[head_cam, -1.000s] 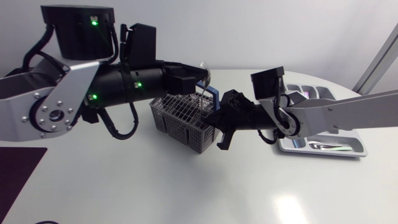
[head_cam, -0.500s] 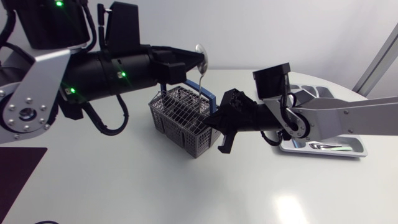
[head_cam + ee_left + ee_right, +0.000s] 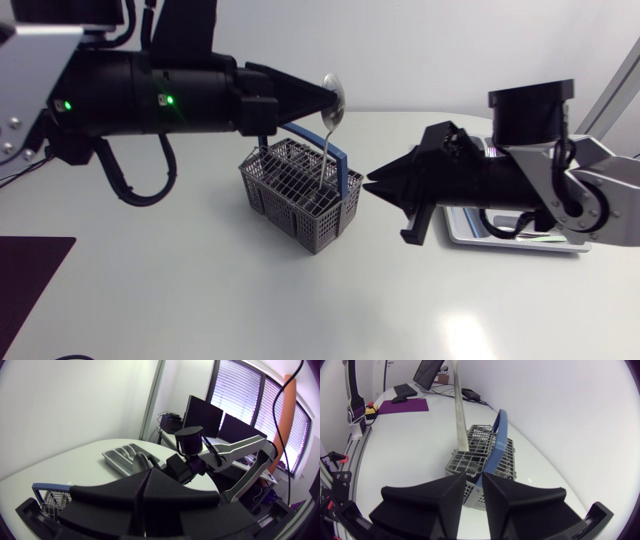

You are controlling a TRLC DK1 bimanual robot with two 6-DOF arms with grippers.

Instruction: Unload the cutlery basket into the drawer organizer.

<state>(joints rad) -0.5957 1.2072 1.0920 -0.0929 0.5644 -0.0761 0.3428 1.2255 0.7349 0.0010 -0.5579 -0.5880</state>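
Left fingers [image 3: 300,98] are clamped on the spoon [image 3: 334,92] by its bowl, and it hangs straight down with the handle end at the basket [image 3: 290,190]. Right fingers [image 3: 395,182] sit just beside the basket's blue handle, slightly parted (nothing in them). The organizer [image 3: 570,241] lies on the surface behind that arm.

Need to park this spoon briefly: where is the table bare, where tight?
Bare: the white table on the near side of the grey wire basket with blue handle, between the dark mat and the right arm. Crowded: between basket and silver organizer tray, filled by the right end effector.
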